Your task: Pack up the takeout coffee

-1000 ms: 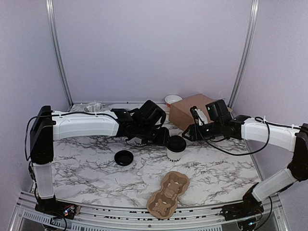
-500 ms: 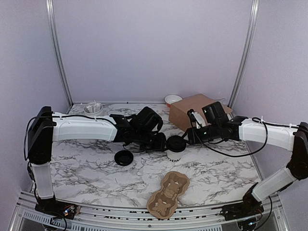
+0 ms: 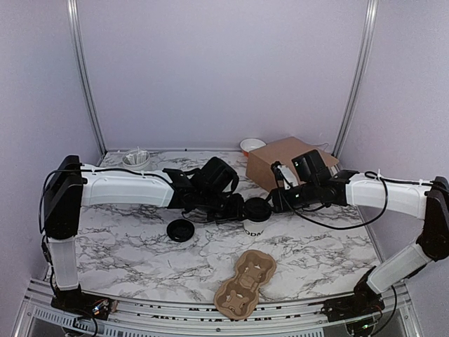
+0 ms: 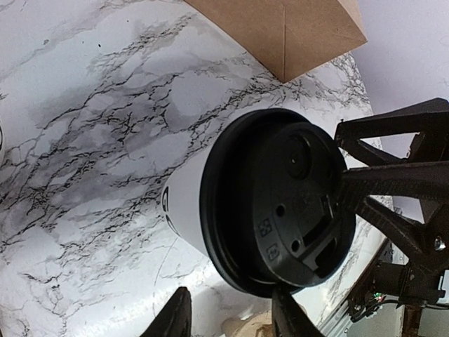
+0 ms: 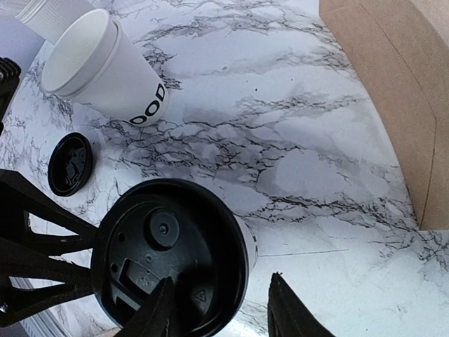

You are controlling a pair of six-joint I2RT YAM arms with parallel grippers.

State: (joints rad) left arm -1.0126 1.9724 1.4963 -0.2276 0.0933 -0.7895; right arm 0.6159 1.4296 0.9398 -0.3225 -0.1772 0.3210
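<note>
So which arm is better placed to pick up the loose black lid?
Left. The loose lid lies on the same side of the lidded cup as the left gripper; the right gripper is across it.

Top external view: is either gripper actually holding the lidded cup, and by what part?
Cannot be told. The left gripper and right gripper both sit at the black lid of the takeout coffee from opposite sides, but no clamped hold shows.

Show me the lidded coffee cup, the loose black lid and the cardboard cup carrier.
lidded coffee cup (image 3: 257,209), top view, centre of its black lid.
loose black lid (image 3: 181,229), top view, its middle.
cardboard cup carrier (image 3: 245,283), top view, its narrow middle.
</note>
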